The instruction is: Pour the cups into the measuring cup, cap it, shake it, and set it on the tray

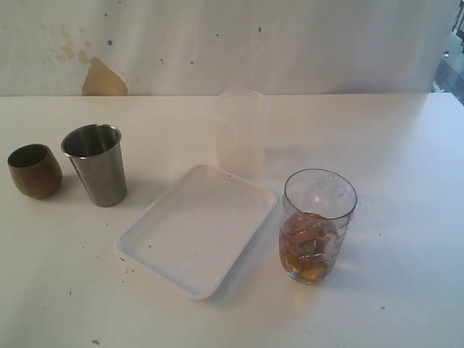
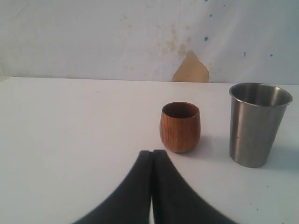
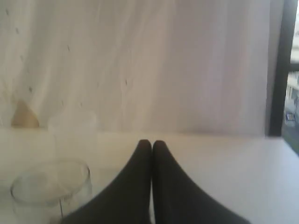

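The brown wooden cup (image 1: pixel 34 170) (image 2: pixel 180 127) and the steel tumbler (image 1: pixel 96 164) (image 2: pixel 256 123) stand side by side at the left of the table. A white tray (image 1: pixel 170 246) lies in the middle. To its right stands a clear drinking glass (image 1: pixel 317 225) (image 3: pixel 49 186), holding brownish contents in its lower part. No cap shows in any view. My left gripper (image 2: pixel 153 152) is shut and empty, a short way in front of the wooden cup. My right gripper (image 3: pixel 152 142) is shut and empty, beside the clear glass. Neither gripper appears in the exterior view.
A frosted translucent container (image 1: pixel 241 133) (image 3: pixel 72 133) stands behind the tray near the back wall. The wall (image 1: pixel 232 43) is stained, with a brown patch (image 1: pixel 103 78) behind the cups. A dark window frame (image 3: pixel 280 70) borders the right wrist view.
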You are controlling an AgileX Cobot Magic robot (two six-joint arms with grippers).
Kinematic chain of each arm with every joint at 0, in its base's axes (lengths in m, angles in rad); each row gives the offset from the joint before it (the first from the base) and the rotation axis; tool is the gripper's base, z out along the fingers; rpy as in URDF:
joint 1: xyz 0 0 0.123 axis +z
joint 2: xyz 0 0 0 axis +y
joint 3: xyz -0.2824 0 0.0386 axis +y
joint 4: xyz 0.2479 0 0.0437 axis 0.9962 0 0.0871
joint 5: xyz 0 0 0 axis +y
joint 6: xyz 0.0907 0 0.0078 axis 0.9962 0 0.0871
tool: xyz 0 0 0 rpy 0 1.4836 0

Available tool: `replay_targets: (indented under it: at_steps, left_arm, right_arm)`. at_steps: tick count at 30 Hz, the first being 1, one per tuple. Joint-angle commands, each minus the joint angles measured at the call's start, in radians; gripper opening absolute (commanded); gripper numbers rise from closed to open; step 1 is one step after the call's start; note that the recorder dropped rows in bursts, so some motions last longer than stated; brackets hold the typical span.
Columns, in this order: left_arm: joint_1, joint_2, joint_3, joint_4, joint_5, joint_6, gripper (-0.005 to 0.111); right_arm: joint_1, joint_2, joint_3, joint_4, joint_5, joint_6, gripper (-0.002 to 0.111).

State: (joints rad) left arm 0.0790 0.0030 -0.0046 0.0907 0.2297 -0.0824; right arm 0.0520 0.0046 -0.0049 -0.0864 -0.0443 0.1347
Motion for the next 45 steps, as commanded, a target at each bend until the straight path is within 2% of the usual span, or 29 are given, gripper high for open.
replay_targets:
  at_steps: [1,3,7,12,15,19,23,38,41,45]
  left_arm:
    - [0.0,-0.003,0.005,0.005,0.003,-0.007,0.0]
    - [0.0,-0.003,0.005,0.005,0.003,-0.007,0.0]
    - [0.0,-0.003,0.005,0.005,0.003,-0.007,0.0]
    - [0.0,-0.003,0.005,0.005,0.003,-0.007,0.0]
    - [0.0,-0.003,0.005,0.005,0.003,-0.007,0.0]
    - [0.0,-0.003,0.005,0.005,0.003,-0.007,0.0]
    - [0.0,-0.003,0.005,0.005,0.003,-0.007,0.0]
    - [0.0,-0.003,0.005,0.005,0.003,-0.007,0.0]
    - [0.0,-0.003,0.005,0.005,0.003,-0.007,0.0]
    - [0.0,-0.003,0.005,0.005,0.003,-0.007,0.0]
  right_arm:
    - [-0.003,-0.005,0.005,0.034,-0.275,0.142,0.0]
    - [-0.003,-0.005,0.005,0.034,-0.246,0.289,0.0]
    - [-0.003,-0.005,0.005,0.032,-0.131,0.425,0.0]
    - [-0.003,-0.005,0.005,0.034,-0.165,0.417,0.0]
    - [-0.003,-0.005,-0.03,0.034,-0.126,0.345,0.0]
    - [-0.003,0.113,-0.138,0.034,-0.077,0.195,0.0]
    - [-0.003,0.337,-0.323,0.034,-0.016,0.099,0.0]
    - [-0.015,1.383,-1.095,0.03,0.772,0.127,0.001]
    - [-0.033,1.497,-1.184,0.03,0.83,0.129,0.008]
    - [-0.035,1.616,-1.264,0.043,0.828,0.097,0.027]
